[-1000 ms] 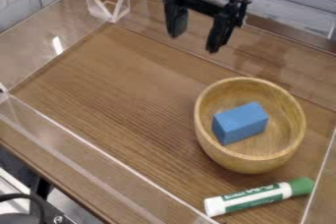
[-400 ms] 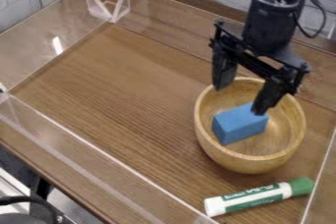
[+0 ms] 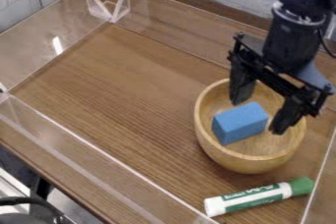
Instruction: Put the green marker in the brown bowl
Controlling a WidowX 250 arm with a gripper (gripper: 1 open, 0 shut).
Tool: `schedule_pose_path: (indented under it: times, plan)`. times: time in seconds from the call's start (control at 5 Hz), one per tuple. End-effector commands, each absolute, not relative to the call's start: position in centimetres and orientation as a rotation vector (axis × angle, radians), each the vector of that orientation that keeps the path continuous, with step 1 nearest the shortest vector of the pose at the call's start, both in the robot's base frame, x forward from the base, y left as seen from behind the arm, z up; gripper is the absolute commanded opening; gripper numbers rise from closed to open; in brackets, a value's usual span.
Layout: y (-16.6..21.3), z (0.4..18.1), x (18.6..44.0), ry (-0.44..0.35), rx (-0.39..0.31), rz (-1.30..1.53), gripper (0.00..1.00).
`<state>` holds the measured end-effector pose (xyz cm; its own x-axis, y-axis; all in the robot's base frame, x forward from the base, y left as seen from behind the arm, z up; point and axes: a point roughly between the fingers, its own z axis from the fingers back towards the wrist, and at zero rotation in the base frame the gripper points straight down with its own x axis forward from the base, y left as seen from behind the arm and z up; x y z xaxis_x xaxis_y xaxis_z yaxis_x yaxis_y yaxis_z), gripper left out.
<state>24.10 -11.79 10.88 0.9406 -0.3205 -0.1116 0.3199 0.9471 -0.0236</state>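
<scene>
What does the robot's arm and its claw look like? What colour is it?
The gripper is all black, with two short, thick, blocky fingers hanging from a wide black crossbar. Above it the arm is a thick, dark, rounded column, black with a bluish sheen near the top. No markings or labels can be made out on it.

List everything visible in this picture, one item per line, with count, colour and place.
round light-brown wooden bowl: one, light brown, right side of the table.
blue rectangular block: one, blue, inside the bowl.
thick white-barrelled green marker: one, white with green cap, lying on the table in front of the bowl.
wooden table: one, brown.
clear plastic wall: transparent, around the table's edges.
end effector: one, black, open, above the bowl.
</scene>
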Motion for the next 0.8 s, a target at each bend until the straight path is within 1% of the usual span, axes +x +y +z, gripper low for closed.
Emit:
schedule_pose_path:
  times: [0.0,0.6]
  plan:
    - [-13.0,12.0,23.9,0.049,-0.024,-0.355,1.0]
    - [-15.2,9.7,23.3,0.043,-0.031,-0.405,1.0]
